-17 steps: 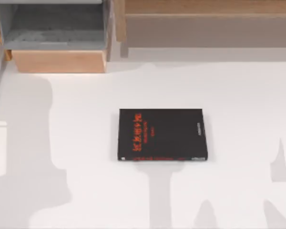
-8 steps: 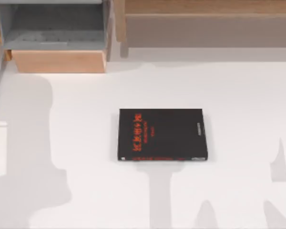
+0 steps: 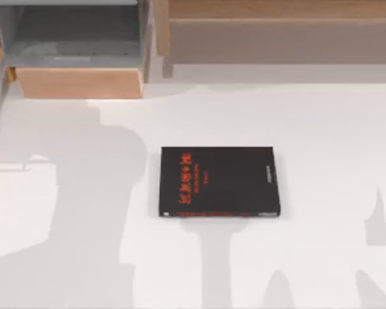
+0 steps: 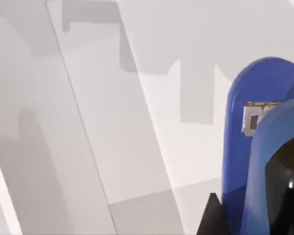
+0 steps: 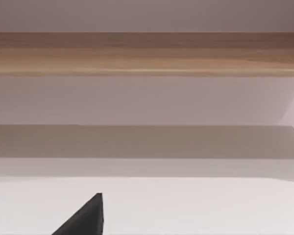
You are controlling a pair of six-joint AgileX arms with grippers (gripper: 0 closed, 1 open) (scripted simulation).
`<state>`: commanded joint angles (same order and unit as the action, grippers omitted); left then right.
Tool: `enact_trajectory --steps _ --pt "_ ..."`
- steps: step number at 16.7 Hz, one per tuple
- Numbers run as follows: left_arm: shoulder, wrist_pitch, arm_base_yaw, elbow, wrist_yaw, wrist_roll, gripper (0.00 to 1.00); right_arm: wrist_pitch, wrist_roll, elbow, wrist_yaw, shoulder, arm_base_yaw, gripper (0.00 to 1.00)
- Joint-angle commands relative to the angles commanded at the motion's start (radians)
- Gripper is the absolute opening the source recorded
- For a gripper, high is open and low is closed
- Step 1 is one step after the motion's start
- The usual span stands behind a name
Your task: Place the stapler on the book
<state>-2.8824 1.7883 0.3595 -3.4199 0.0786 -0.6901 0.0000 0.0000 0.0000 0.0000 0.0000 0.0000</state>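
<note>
The stapler (image 4: pixel 240 147) is cut off by the left wrist view's edge; the book's (image 3: pixel 219 181) red lettering is too small to read.

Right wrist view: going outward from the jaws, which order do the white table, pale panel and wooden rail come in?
1. White table, right beneath the right gripper.
2. Pale panel, beyond the table's far edge.
3. Wooden rail, along that panel's upper edge, farthest.
Left gripper holds the stapler.
</note>
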Motion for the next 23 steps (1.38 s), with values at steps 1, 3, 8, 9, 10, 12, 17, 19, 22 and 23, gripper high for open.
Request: enact_trajectory --steps 1,3,8,9,10,12,17,19,22,23 --pt "0.065 -0.009 -0.013 -0.010 -0.009 -0.001 0.00 0.000 0.000 0.000 0.000 0.000 0.000 1.00" --pt "0.196 -0.029 -0.060 -0.002 -0.037 0.003 0.00 0.000 0.000 0.000 0.000 0.000 0.000 1.00" --pt "0.400 -0.049 -0.303 0.178 -0.117 0.112 0.00 0.000 0.000 0.000 0.000 0.000 0.000 1.00" --pt "0.422 -0.057 -0.363 0.239 -0.128 0.160 0.00 0.000 0.000 0.000 0.000 0.000 0.000 1.00" --pt "0.443 -0.070 -0.421 0.303 -0.136 0.217 0.00 0.000 0.000 0.000 0.000 0.000 0.000 1.00" --pt "0.487 -0.111 -0.523 0.440 -0.149 0.358 0.00 0.000 0.000 0.000 0.000 0.000 0.000 1.00" --pt "0.551 -0.281 -0.710 0.847 -0.208 0.843 0.00 0.000 0.000 0.000 0.000 0.000 0.000 1.00" --pt "0.552 -0.356 -0.800 1.018 -0.232 1.029 0.00 0.000 0.000 0.000 0.000 0.000 0.000 1.00" --pt "0.561 -0.468 -0.960 1.220 -0.221 1.235 0.00 0.000 0.000 0.000 0.000 0.000 0.000 1.00" --pt "0.565 -0.501 -1.007 1.269 -0.207 1.286 0.00 0.000 0.000 0.000 0.000 0.000 0.000 1.00"
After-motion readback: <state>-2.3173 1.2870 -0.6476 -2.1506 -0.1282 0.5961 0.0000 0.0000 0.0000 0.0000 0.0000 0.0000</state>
